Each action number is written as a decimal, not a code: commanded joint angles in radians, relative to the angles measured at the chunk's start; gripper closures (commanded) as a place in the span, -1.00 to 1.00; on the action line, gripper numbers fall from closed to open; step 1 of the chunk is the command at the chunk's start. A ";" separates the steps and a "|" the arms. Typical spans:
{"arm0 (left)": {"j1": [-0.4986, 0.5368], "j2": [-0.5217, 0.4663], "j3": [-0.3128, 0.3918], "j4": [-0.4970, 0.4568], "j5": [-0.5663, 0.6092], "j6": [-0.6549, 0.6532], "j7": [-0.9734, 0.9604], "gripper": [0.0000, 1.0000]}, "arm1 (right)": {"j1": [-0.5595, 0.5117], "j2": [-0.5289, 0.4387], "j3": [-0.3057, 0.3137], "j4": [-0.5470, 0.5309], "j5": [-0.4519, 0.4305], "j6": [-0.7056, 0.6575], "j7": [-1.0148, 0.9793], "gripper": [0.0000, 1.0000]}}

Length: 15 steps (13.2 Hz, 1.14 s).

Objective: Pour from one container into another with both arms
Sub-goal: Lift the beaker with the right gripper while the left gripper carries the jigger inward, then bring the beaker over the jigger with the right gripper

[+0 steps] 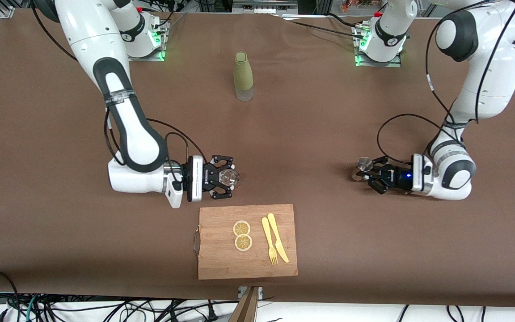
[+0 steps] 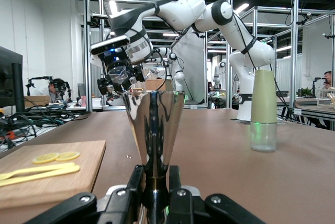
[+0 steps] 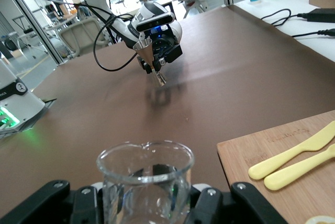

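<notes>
My right gripper (image 1: 226, 178) is shut on a clear glass beaker (image 1: 227, 177), held upright well above the table beside the cutting board's edge. The right wrist view shows the beaker (image 3: 145, 179) between the fingers (image 3: 208, 203), and I see no liquid in it. My left gripper (image 1: 368, 173) is shut on the waist of a shiny metal jigger (image 1: 365, 164), low over the table toward the left arm's end. The jigger (image 2: 155, 130) stands upright between the black fingers (image 2: 131, 185). From the right wrist view the jigger (image 3: 148, 54) hangs slightly tilted above its shadow.
A wooden cutting board (image 1: 221, 255) lies near the front camera with two lemon slices (image 1: 242, 235), a yellow fork (image 1: 269, 241) and knife (image 1: 278, 237). A tall bottle with an olive sleeve (image 1: 243, 76) stands farther back, between the arm bases.
</notes>
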 commanded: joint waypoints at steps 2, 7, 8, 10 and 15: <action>-0.156 -0.018 0.010 -0.034 -0.151 0.095 0.011 1.00 | 0.088 -0.042 -0.009 -0.003 -0.059 0.114 0.117 0.98; -0.280 -0.004 0.010 -0.051 -0.322 0.185 0.014 1.00 | 0.150 -0.070 -0.011 -0.002 -0.200 0.161 0.220 0.98; -0.302 0.003 0.009 -0.051 -0.354 0.192 0.019 1.00 | 0.153 -0.070 -0.011 -0.003 -0.223 0.161 0.237 0.98; -0.339 0.023 0.004 -0.051 -0.415 0.193 0.025 1.00 | 0.165 -0.072 -0.011 -0.003 -0.252 0.167 0.244 0.98; -0.424 0.040 -0.007 -0.036 -0.501 0.247 0.057 1.00 | 0.198 -0.072 -0.011 -0.005 -0.333 0.210 0.293 0.98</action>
